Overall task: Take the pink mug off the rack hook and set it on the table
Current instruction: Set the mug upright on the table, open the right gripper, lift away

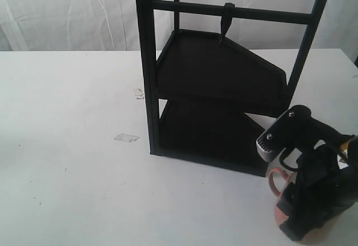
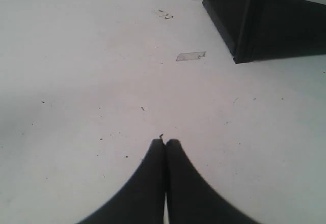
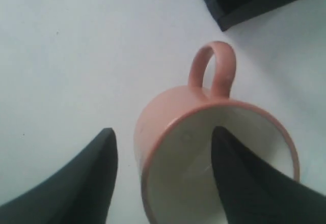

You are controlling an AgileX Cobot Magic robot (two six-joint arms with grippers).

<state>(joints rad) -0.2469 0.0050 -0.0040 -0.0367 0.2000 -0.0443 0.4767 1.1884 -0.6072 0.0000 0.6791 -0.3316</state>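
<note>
Right wrist view: the right gripper (image 3: 164,131) is spread and released. One finger is inside the pink mug (image 3: 168,107), and the other is outside its wall with a gap showing.
Mug: off the hook, apparently upright on the table (image 3: 61,56) directly under the gripper. Its handle (image 3: 214,46) points away from the fingers.
Handling: likely rigid matte ceramic, moderately heavy and breakable. The rim wall between the jaws looks the surest hold, with the handle loop as the alternative.
Rack (image 3: 244,0): its base corner lies just beyond the handle.
Rack hook (image 1: 226,19): carries nothing, well above and beyond the gripper.
Left gripper (image 2: 165,143): clenched on nothing, well apart, low over the table.
</note>
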